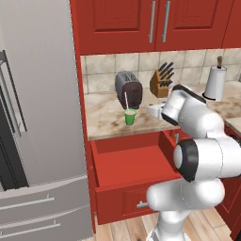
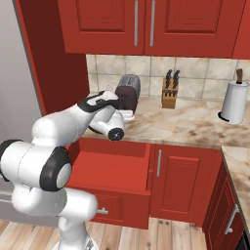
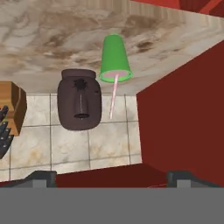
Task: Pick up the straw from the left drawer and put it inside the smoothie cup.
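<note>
My fingers (image 3: 111,177) are spread wide with nothing between them; both dark tips (image 3: 41,177) show at the bottom of the hand view, well apart from each other.

The straw (image 1: 125,100) stands in the smoothie cup (image 1: 130,116), its lower end inside the cup and its upper part rising above the rim, slightly tilted. In the hand view the scene appears inverted: the smoothie cup (image 3: 114,59) hangs from the table (image 3: 52,39) and the straw (image 3: 113,97) extends downward from its rim.

The smoothie cup rests on the table near its front edge, just in front of the dark toaster (image 1: 128,88). A knife block (image 1: 161,80) stands to the right of the toaster, and a paper towel roll (image 1: 215,82) stands further right.

The left drawer (image 1: 122,162) is pulled open below the table edge, its flat red bottom exposed. My arm reaches over the drawer's right part toward the table.
</note>
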### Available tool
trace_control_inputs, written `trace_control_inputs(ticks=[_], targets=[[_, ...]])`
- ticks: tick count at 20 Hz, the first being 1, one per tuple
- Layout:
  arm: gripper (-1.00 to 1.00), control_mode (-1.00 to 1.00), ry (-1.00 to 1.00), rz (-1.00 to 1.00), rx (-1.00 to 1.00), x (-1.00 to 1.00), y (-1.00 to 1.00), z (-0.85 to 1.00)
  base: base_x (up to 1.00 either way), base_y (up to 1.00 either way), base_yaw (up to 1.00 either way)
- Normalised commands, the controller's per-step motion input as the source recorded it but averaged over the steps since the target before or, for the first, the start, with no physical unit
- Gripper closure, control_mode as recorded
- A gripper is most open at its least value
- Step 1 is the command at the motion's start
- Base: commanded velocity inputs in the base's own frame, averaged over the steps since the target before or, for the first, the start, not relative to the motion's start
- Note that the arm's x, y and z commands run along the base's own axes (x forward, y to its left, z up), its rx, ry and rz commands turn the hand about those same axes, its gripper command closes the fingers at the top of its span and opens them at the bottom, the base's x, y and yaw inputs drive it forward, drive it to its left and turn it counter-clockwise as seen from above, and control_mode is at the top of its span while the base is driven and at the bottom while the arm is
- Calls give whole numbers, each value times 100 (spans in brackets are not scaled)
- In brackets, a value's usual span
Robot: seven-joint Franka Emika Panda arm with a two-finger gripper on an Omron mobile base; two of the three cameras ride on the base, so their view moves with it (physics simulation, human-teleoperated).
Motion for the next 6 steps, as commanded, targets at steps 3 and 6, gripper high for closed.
trace_control_inputs(ticks=[3, 6], targets=[[-100, -100, 0, 0, -19, -98, -31, 5, 0, 0, 0], [-100, -100, 4, 0, -22, -87, -29, 24, 0, 0, 0]])
